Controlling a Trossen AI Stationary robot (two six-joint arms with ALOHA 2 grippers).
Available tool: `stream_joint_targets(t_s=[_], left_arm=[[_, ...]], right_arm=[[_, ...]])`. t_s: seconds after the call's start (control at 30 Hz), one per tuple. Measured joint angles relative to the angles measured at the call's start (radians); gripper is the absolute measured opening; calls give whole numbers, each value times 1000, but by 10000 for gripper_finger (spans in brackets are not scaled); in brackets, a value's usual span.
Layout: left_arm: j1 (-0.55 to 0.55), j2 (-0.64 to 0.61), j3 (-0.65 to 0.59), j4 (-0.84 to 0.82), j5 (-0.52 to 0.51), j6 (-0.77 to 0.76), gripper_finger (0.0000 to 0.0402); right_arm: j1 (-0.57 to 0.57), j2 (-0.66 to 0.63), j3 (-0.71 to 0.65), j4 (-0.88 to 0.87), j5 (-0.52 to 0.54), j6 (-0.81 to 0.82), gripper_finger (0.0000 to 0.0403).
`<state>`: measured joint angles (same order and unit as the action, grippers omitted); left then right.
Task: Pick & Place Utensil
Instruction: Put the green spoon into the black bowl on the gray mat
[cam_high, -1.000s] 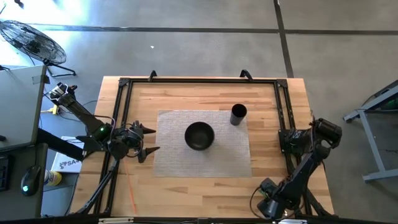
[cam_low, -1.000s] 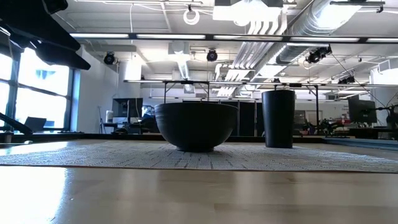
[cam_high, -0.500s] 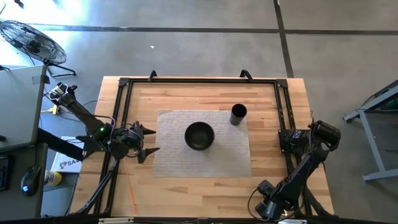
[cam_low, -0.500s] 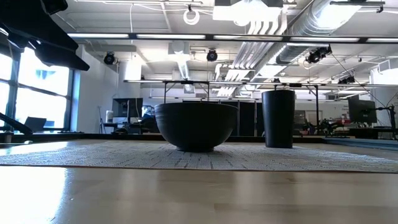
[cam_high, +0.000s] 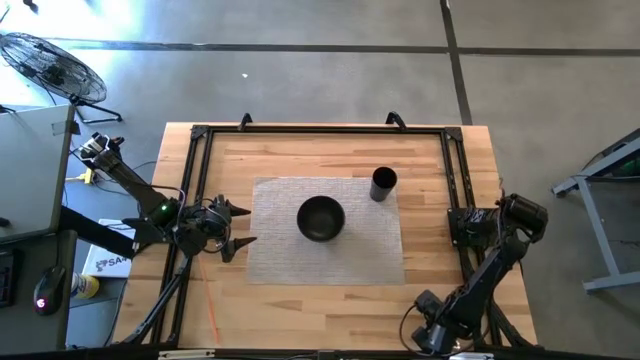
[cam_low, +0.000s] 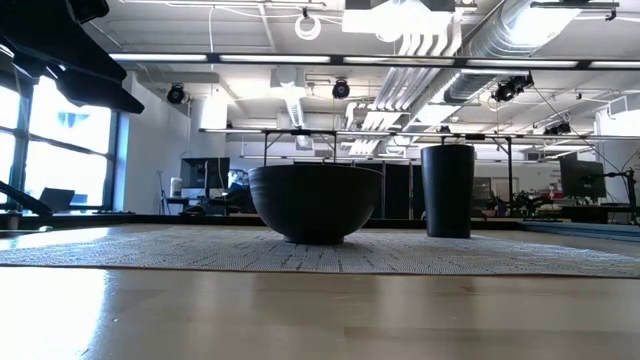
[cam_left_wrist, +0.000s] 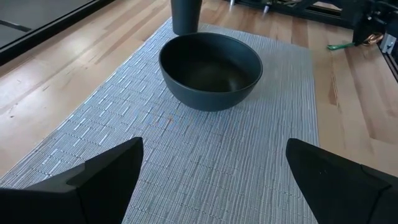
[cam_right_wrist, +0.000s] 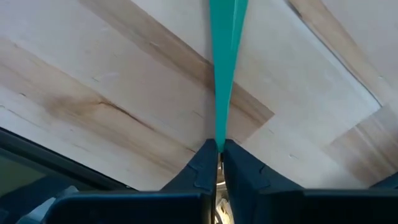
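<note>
A teal utensil shows in the right wrist view, running away from my right gripper, which is shut on its narrow end over bare wood near the table's near right corner. A teal piece also shows in the left wrist view beside the right arm. A dark bowl stands on its base in the middle of a grey woven mat, and a dark cup stands upright at the mat's far right corner. My left gripper waits open at the mat's left edge, facing the bowl. My right gripper pinches the teal utensil's narrow end between its two fingertips. The utensil runs straight on from the fingers, over the wooden table top. Whether it rests on the wood or is lifted, I cannot tell.
A black metal frame runs around the table's left, far and right sides. Bare wood lies between the mat and the near edge. The room shows behind the bowl and cup in the low view.
</note>
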<state>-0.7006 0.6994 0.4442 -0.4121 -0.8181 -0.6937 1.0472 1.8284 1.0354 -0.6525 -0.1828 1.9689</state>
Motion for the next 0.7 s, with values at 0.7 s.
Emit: stream_joint_targets(t_s=[0.7], left_arm=[[0,0,0,2,-9,-27,389]], right_arm=[[-306,4,358,-398,542,-635,7]])
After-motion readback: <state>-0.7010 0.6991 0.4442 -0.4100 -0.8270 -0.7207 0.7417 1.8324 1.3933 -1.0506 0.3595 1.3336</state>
